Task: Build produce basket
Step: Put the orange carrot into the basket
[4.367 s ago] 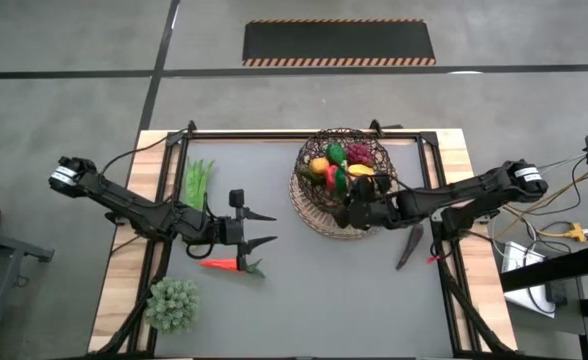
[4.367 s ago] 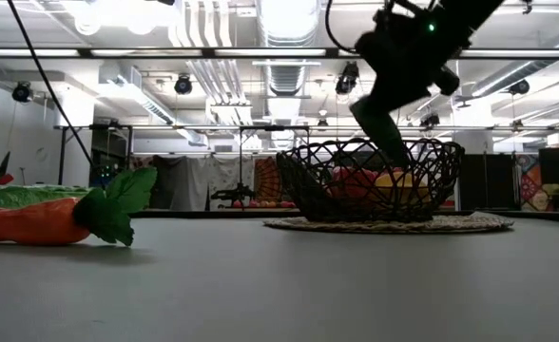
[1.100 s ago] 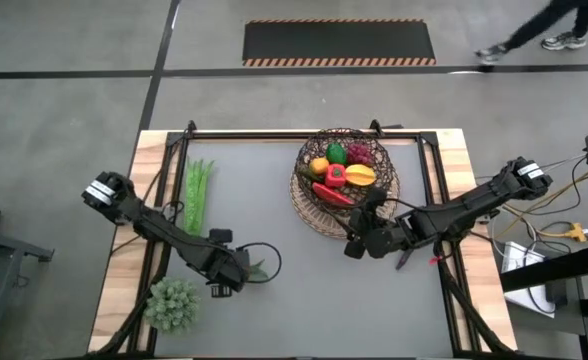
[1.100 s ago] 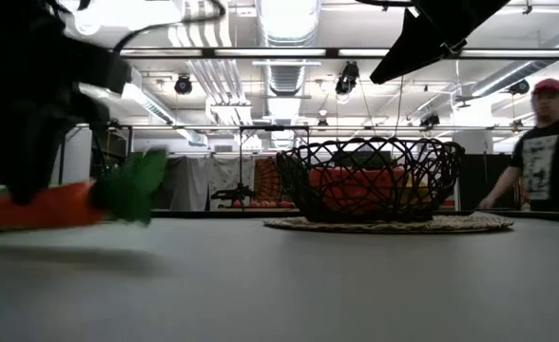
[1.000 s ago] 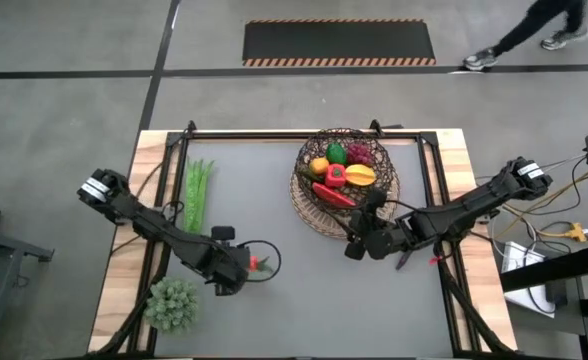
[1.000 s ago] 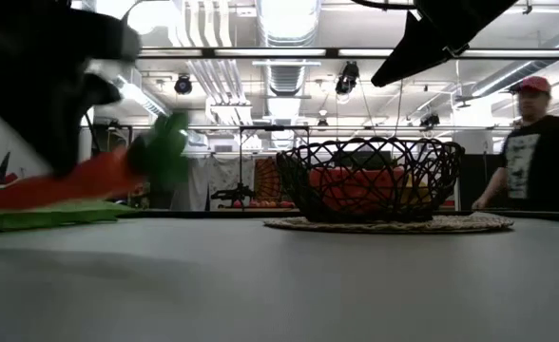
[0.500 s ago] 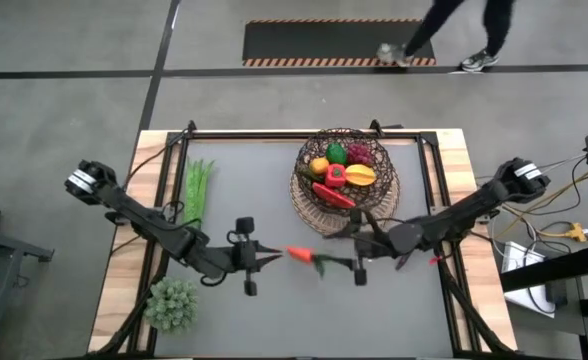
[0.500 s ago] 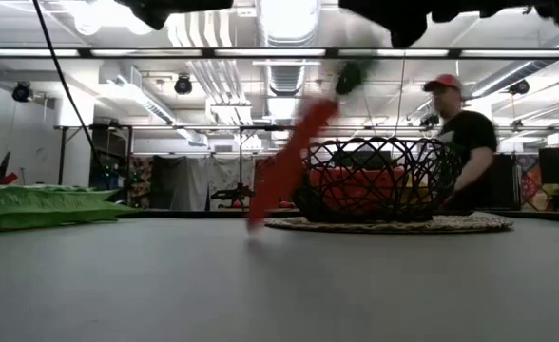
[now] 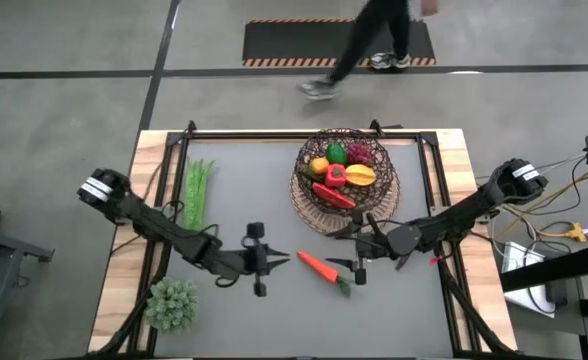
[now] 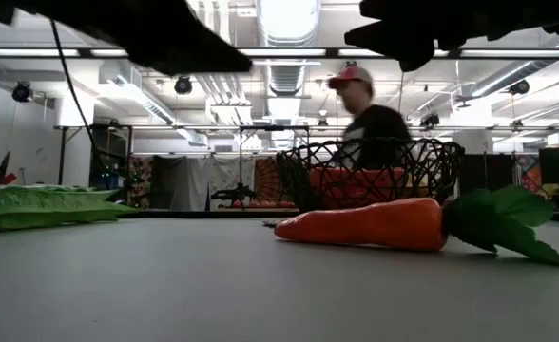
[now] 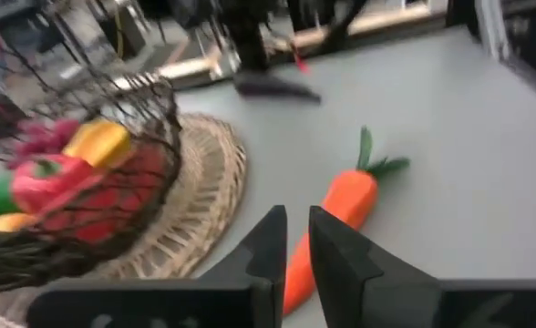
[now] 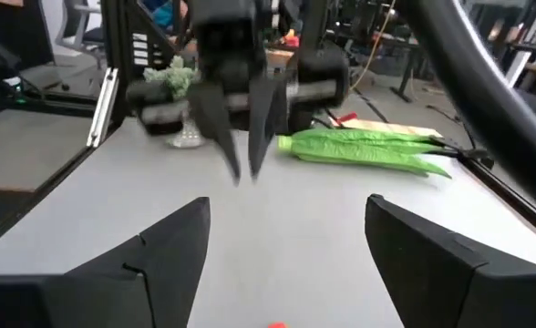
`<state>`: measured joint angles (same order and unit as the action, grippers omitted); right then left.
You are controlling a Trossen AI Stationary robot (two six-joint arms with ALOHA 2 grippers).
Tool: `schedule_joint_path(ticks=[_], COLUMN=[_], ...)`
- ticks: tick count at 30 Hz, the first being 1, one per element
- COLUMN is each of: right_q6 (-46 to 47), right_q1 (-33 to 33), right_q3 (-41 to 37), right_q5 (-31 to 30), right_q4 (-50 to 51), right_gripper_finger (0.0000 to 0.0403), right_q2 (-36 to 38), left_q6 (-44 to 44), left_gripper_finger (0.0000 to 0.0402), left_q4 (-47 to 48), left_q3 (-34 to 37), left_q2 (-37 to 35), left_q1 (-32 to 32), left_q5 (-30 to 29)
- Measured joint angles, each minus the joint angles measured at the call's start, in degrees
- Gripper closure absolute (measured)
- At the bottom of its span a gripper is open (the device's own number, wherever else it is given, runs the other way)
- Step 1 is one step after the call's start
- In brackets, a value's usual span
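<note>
The orange carrot with green leaves lies flat on the grey table, in front of the basket; it also shows in the low view and the left wrist view. My left gripper is just left of the carrot's tip, its fingers all but shut and empty. My right gripper is wide open just right of the carrot, above its leafy end. The dark wicker basket holds several pieces of produce. The green beans lie at the far left.
A pale green leafy clump sits at the near left. A dark long piece lies on the table under my right arm. A person walks past beyond the far edge. Bare table lies near the front edge.
My left gripper has carried the carrot up and toward the table's right edge, then let it go. The carrot tumbled, tip down and leaves up, and now lies flat between the two grippers. My right gripper has opened wide.
</note>
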<state>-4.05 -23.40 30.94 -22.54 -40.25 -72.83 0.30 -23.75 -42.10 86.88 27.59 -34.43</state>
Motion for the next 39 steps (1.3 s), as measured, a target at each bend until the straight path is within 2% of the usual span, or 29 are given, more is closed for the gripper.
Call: schedule_joint_path(ticks=[3,7,11,15,20,29,33,39], right_q6=[0.3,0.9,1.3,2.2,4.1,4.1,4.1,4.1], right_q1=[0.0,-0.3,-0.4,-0.4,-0.4,-0.3,-0.3,-0.3], right_q3=[0.4,0.5,0.5,0.5,0.5,0.5,0.5,0.5], right_q5=[0.0,0.0,0.0,0.1,0.1,0.0,0.0,0.0], right_q4=[1.6,2.6,2.6,3.5,4.8,5.3,5.5,5.5], right_gripper_finger=[0.0132,0.0132,0.0127,0.0123,0.0122,0.0123,0.0129,0.0137], right_q2=[0.6,1.2,1.2,1.2,1.2,1.2,1.2,1.2], left_q6=[0.0,0.0,0.1,3.0,3.5,3.0,1.1,-1.0], left_gripper_finger=[0.0340,0.0278,0.0214,0.0182,0.0179,0.0183,0.0207,0.0265], left_q4=[0.2,0.1,-1.6,-6.1,-10.7,-12.4,-12.1,-11.2], left_q3=[-2.1,-5.3,-8.0,-9.5,-9.6,-9.4,-9.1,-8.5], left_q2=[5.4,11.7,16.6,21.2,24.9,27.2,27.2,27.2], left_q1=[-2.3,-5.8,-9.8,-13.4,-16.5,-17.6,-17.8,-17.9], left_q5=[4.0,8.6,19.9,29.9,35.5,38.0,38.7,39.3])
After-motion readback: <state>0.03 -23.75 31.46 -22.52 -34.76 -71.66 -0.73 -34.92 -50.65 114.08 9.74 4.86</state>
